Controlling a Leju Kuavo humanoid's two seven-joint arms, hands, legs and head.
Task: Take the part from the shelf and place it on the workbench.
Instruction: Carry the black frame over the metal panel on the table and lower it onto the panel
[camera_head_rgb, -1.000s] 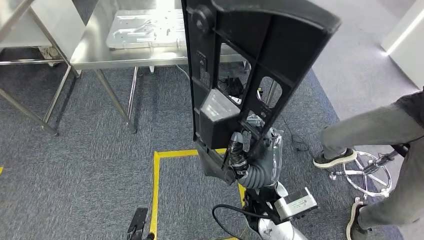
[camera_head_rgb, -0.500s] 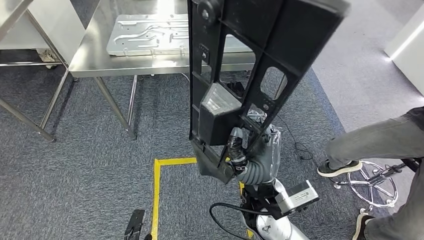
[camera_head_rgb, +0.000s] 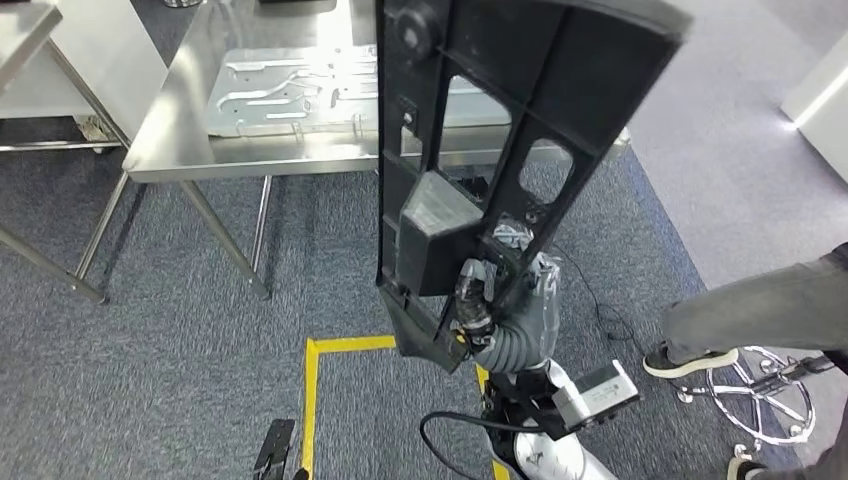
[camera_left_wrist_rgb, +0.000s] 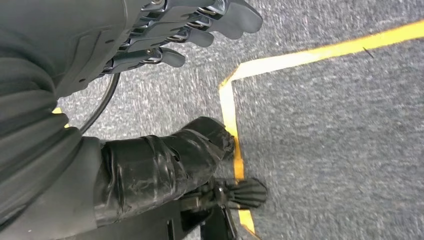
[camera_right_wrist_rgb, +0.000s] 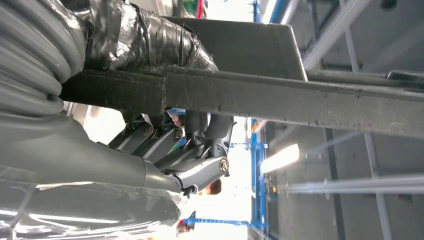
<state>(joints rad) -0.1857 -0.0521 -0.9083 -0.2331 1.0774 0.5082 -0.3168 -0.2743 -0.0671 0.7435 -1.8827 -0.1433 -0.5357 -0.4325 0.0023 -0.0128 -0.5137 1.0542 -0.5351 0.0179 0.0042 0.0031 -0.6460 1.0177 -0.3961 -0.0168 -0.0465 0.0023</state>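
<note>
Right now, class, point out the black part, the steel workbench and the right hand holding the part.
black part (camera_head_rgb: 520, 90), head view, on its upper frame bar.
steel workbench (camera_head_rgb: 170, 130), head view, on its bare top near the left edge.
right hand (camera_head_rgb: 478, 305), head view, on the taped thumb.

— How many parts do you count?
— One black plastic frame (camera_head_rgb: 470, 170), one embossed metal panel (camera_head_rgb: 300, 85) on one steel worktop (camera_head_rgb: 180, 150).
— And people?
— One person's leg (camera_head_rgb: 760, 305), one stool base (camera_head_rgb: 765, 385).
</note>
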